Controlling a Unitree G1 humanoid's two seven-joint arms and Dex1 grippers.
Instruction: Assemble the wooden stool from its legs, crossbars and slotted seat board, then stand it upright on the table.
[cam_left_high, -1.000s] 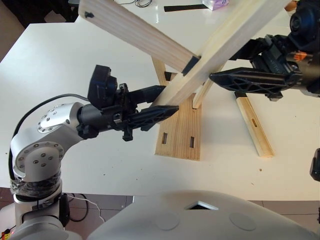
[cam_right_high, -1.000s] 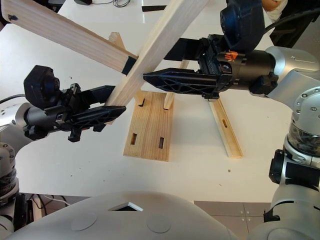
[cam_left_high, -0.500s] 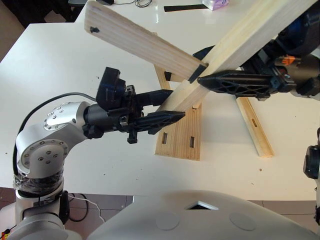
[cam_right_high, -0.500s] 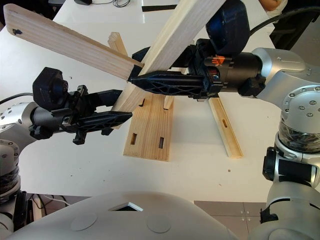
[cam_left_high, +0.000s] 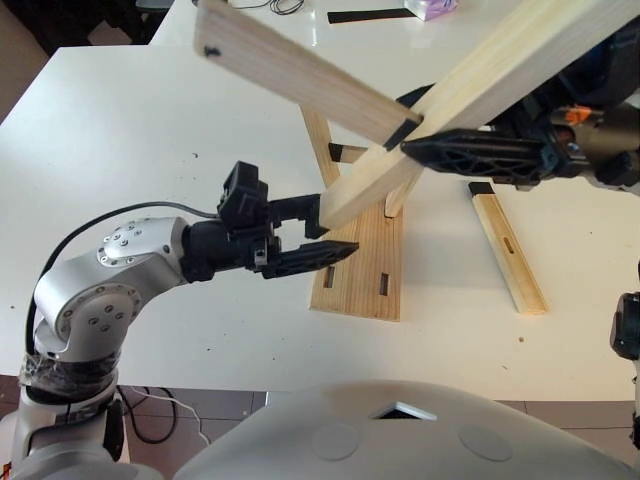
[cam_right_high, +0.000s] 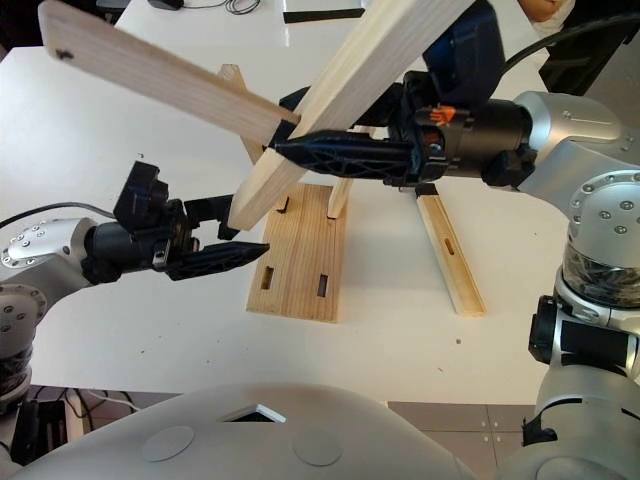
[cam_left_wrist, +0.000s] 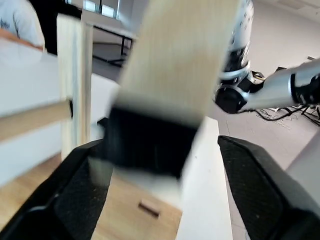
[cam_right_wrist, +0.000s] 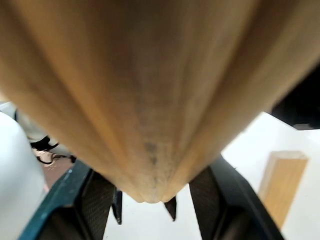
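Bright, even light falls from above onto the white table (cam_left_high: 120, 120), with mild glare toward its far edge. The raised leg frame (cam_left_high: 290, 72) is lit on top. Soft, faint shadows edge the seat board (cam_left_high: 355, 290) and loose bar (cam_left_high: 510, 255).

Head stereo pair, two wrist cams.
Eyes look down across the counter (cam_left_high: 120, 130); wrist views sit close against a leg (cam_left_wrist: 175, 65).

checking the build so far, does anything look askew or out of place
One leg with a crossbar joined to it hangs tilted in the air, clamped by the right hand; the left hand is open around the leg's lower end. The seat board lies flat below, and one loose bar lies apart beside it.
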